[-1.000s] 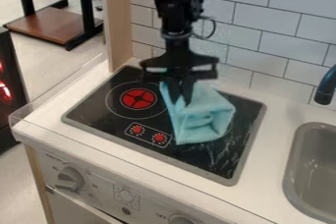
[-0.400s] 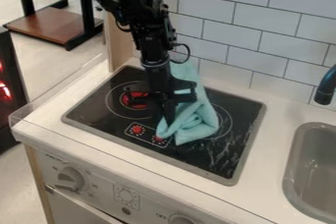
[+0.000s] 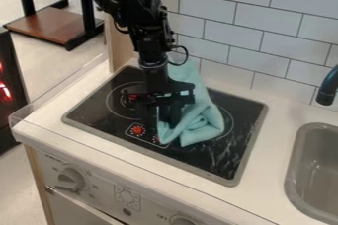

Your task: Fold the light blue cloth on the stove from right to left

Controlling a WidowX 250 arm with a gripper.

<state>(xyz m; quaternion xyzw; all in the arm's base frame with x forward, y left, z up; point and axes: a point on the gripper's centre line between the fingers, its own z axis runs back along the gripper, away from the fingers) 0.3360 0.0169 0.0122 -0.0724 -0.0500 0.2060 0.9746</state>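
so a light blue cloth (image 3: 203, 123) is being worked on here, on the black cooktop (image 3: 228, 165) of a toy kitchen. it's being bunched up in loose folds over the burner area nearer the sink (image 3: 320, 169), with its back part being stretched toward the tiled wall (image 3: 264, 41). whether the wall is being touched by it can't be told.

for doing this bit well, imo it's the near edge of the cloth, on the side away from the sink, that's worth being gone for. a decent pinch of fabric is being called for there, not just one thin fold that could be slipping free. the glass shouldn't be getting pressed hard, so contact is best being made lightly and low. slow is also being recommended, since the loose folds could easily be getting dragged along or snagged underneath.

as for the gripper (image 3: 170, 120), it's being pointed down at that same edge, right by the printed red dial (image 3: 137, 130), and the cloth looks like it's being touched. how far open it's being set can't be told, as the black parts are being lost against the black glass. whether any fabric is actually being gripped isn't being shown clearly either, so no guess is being made.
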